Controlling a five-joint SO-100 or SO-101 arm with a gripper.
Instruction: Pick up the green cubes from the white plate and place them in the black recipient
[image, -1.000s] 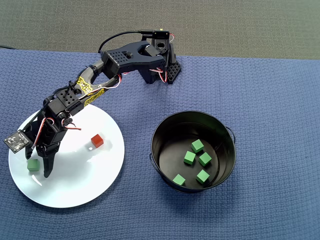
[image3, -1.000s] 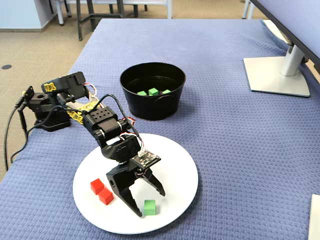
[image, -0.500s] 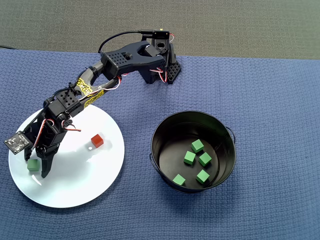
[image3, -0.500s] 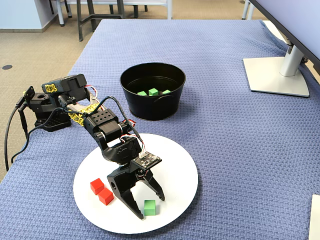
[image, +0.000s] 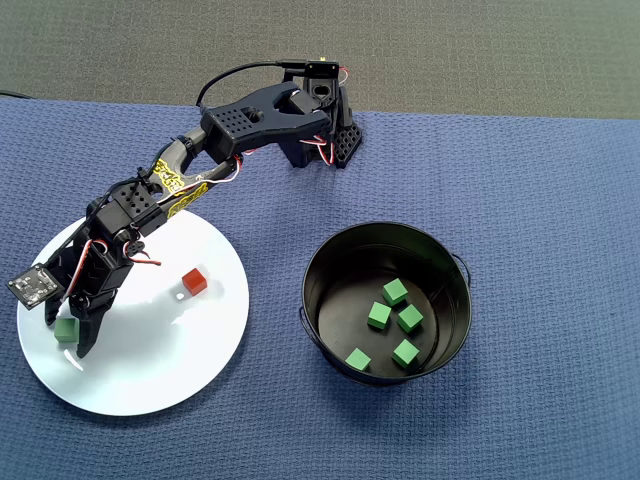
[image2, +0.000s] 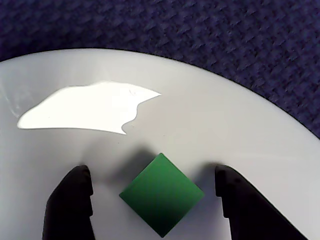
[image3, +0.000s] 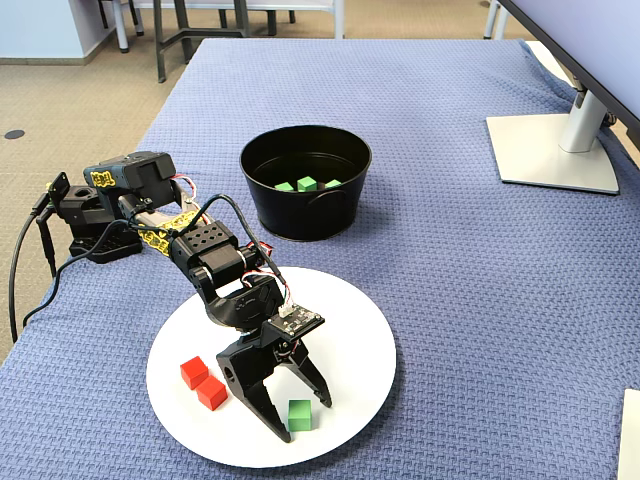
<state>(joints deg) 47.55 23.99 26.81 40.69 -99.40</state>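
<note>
One green cube (image: 66, 329) (image2: 162, 195) (image3: 299, 415) lies on the white plate (image: 150, 360) (image2: 225, 125) (image3: 350, 340), near its edge. My gripper (image: 66, 336) (image2: 152, 172) (image3: 302, 418) is open and straddles it, one finger on each side. In the wrist view there is a gap between each finger and the cube, which sits turned corner-on. Several more green cubes (image: 395, 291) (image3: 307, 183) lie inside the black recipient (image: 330, 270) (image3: 300, 215), to the plate's right in the overhead view.
Two red cubes (image3: 194, 373) (image3: 211, 393) sit on the plate beside the gripper; only one red cube (image: 194, 282) shows from overhead. The arm's base (image: 320, 130) stands at the cloth's far edge. A monitor stand (image3: 555, 150) sits far right.
The gripper has closed a little around the green cube, its fingers now nearer on either side. The cube has not moved.
</note>
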